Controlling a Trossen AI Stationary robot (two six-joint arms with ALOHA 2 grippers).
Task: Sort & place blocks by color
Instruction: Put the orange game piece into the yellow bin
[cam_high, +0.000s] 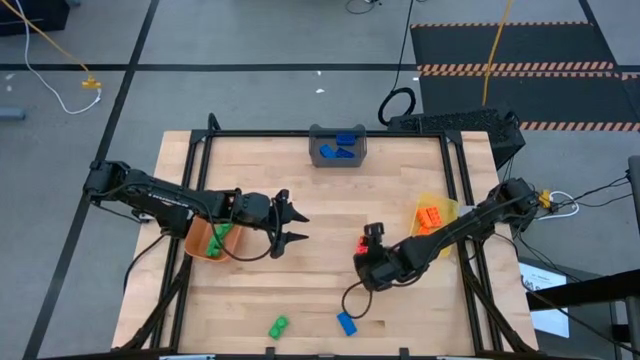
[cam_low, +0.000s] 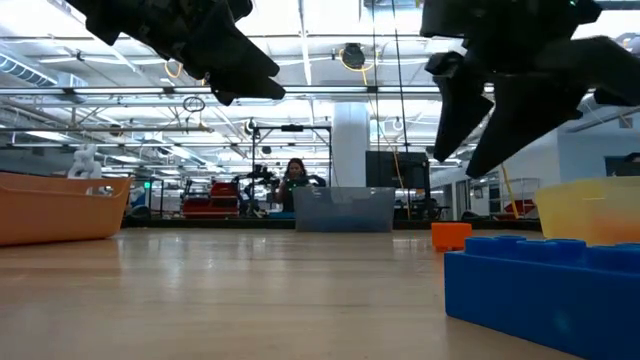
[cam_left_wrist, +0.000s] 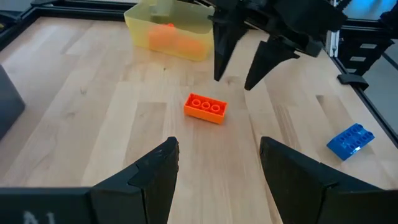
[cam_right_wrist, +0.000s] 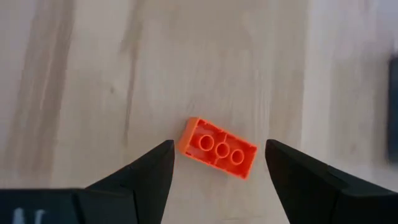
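An orange block (cam_right_wrist: 217, 148) lies on the bare wood, hollow underside up, also seen in the left wrist view (cam_left_wrist: 205, 107) and the high view (cam_high: 362, 243). My right gripper (cam_right_wrist: 218, 147) hangs open above it, one finger on either side, clear of it (cam_low: 458, 165). My left gripper (cam_high: 303, 227) stands open near the table's middle, raised and pointing at the orange block (cam_left_wrist: 216, 149). A blue block (cam_high: 347, 323) and a green block (cam_high: 278, 326) lie near the table's front edge.
A grey bin (cam_high: 338, 148) with blue blocks stands at the far edge. A yellow bin (cam_high: 447, 208) with orange blocks is at the right, and an orange bin (cam_high: 200, 240) with green blocks sits under my left arm. A person (cam_low: 296, 180) shows in the room behind.
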